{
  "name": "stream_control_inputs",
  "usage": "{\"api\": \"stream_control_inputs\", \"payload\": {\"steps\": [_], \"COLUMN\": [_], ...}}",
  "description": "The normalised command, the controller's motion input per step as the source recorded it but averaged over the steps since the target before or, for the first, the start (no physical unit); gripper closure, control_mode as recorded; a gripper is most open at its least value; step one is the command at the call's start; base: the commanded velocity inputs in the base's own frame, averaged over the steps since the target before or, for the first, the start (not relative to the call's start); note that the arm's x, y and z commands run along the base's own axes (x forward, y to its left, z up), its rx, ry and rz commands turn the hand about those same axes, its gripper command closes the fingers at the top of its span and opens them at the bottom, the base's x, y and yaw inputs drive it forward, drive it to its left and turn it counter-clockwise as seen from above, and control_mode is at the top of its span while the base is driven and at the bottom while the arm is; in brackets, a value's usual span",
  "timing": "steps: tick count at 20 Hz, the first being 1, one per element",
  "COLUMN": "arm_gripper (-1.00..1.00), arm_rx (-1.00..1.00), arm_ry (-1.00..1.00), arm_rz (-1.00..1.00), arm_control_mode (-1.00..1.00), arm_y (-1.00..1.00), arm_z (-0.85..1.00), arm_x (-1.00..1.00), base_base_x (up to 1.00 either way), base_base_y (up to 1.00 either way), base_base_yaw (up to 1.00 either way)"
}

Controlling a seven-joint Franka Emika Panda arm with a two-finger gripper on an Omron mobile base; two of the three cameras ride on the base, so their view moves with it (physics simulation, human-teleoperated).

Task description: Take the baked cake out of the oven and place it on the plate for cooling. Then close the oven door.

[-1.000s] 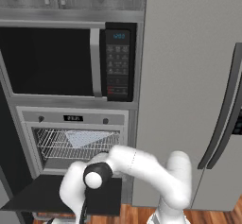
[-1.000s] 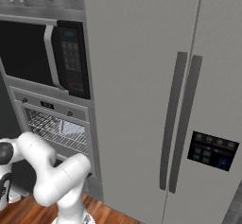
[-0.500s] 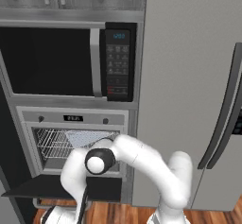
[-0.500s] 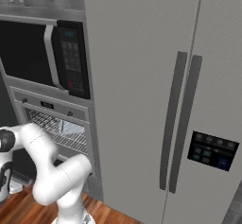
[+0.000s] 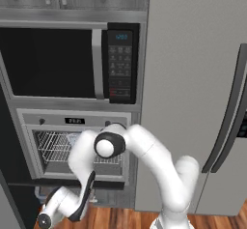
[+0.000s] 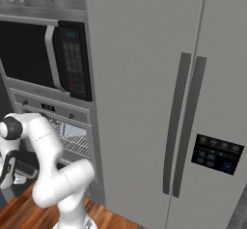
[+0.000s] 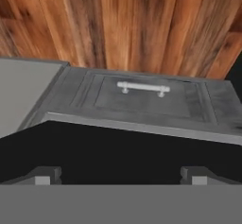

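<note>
The arm's white links cover the right half of the oven (image 5: pixel 58 148) cavity. Contents on the wire rack (image 5: pixel 55 146) are too small to identify. The oven door (image 5: pixel 24 190) is largely hidden behind the arm.

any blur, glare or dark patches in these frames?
Left base view: flat even light, soft rendering, no glare on the microwave; oven cavity shadowed. Right base view: fridge evenly lit. Hand view: a black band crosses it; drawer front slightly blurred.

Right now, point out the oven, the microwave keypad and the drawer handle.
oven (image 5: pixel 72 121), left base view, on its steel control strip.
microwave keypad (image 5: pixel 119 68), left base view, on the buttons.
drawer handle (image 7: pixel 143 87), hand view, on the silver bar.
</note>
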Motion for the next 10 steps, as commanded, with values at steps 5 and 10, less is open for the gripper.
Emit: {"api": "stream_control_inputs", "payload": {"steps": [5,10], "arm_gripper": [-1.00,-1.00], "arm_rx": [0.00,0.03], "arm_ry": [0.22,0.24], "arm_rz": [0.00,0.00], "arm_control_mode": [-1.00,-1.00], "arm_y": [-0.02,-0.10], "arm_z": [0.42,0.42], "arm_x": [0.58,0.62], "base_base_x": [0.00,0.00], "base_base_y": [0.00,0.00], "base_base_yaw": [0.00,0.00]}}
